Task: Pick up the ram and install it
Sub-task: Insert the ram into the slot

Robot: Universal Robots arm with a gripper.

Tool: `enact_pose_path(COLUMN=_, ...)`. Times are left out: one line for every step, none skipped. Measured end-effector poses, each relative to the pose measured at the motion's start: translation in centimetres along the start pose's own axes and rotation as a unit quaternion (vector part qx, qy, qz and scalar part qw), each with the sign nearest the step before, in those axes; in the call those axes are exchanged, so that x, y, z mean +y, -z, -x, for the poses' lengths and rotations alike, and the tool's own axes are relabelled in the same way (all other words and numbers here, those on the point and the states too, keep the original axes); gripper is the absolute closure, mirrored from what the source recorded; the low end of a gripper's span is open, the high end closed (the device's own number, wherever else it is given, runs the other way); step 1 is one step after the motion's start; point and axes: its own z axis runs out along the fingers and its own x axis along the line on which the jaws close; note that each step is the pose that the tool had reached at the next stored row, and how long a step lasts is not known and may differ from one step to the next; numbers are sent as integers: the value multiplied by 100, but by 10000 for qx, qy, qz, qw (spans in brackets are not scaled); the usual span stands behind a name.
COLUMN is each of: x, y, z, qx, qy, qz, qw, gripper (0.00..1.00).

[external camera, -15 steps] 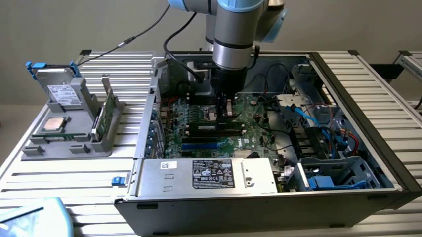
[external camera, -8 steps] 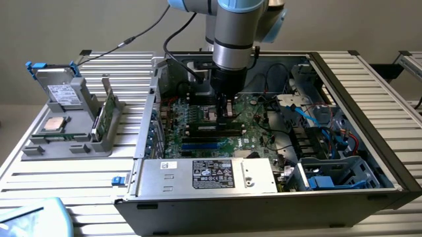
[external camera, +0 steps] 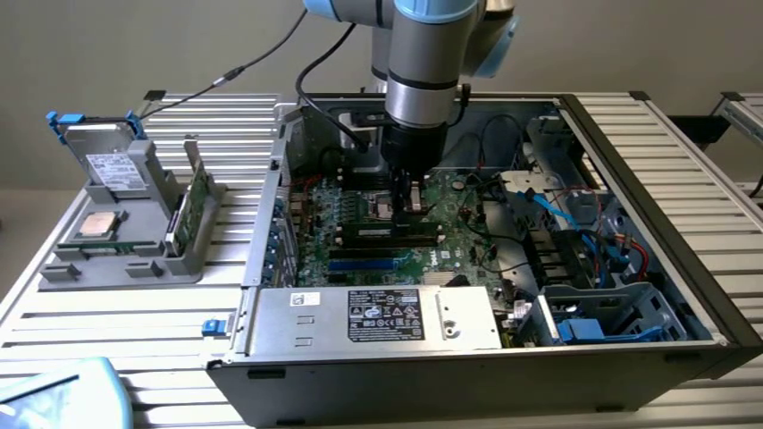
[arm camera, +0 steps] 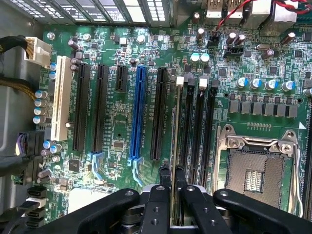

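Soft, even light fills the exterior view: the ribbed worktop [external camera: 120,322] reads pale and bright, while the inside of the computer case [external camera: 477,384] sits in shade beneath the arm. In the wrist view the motherboard [arm camera: 117,126] is brightly lit, with small glints on the silver socket frame [arm camera: 253,146]. The black end effector [arm camera: 172,171] stays dark, and the ram [arm camera: 173,122] gripped edge-on between its closed fingers catches a thin pale line.
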Motion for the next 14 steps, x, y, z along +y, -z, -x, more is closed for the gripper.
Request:
enact_pose_path(x=0, y=0, z=0, qx=0, qy=1, qz=0, qw=10000, gripper=86)
enact_pose_path(x=0, y=0, z=0, qx=0, qy=1, qz=0, qw=10000, gripper=86)
enact_pose_path(x=0, y=-1, z=0, qx=0, qy=1, qz=0, qw=10000, gripper=86)
enact_pose_path(x=0, y=-1, z=-1, qx=-1, qy=2, qz=-1, qw=10000, gripper=86)
enact_pose_path(x=0, y=-1, z=-2, qx=0, qy=3, qz=-1, qw=10000, gripper=86)
enact_pose_path(x=0, y=-2, z=-3, qx=0, qy=3, qz=-1, qw=10000, gripper=86)
enact_pose_path(x=0, y=-3, z=-3, qx=0, qy=3, qz=0, qw=10000, gripper=86)
enact_pose_path(x=0, y=-5, z=-4, qx=0, qy=4, qz=-1, qw=10000, gripper=86)
enact_pose_path(x=0, y=-10, z=-4, qx=0, qy=4, qz=-1, qw=10000, gripper=86)
enact_pose_path(x=-1, y=-15, z=-3, qx=0, qy=4, qz=-1, qw=10000, gripper=86)
enact_pose_path(x=-1, y=-20, z=-2, qx=0, qy=4, qz=-1, qw=10000, gripper=86)
enact_pose_path(x=-1, y=-21, z=-2, qx=1, qy=4, qz=0, qw=10000, gripper=86)
enact_pose_path(x=-1, y=-21, z=-2, qx=2, qy=4, qz=0, qw=10000, gripper=86)
enact_pose_path(x=-1, y=-22, z=-2, qx=1, qy=4, qz=0, qw=10000, gripper=86)
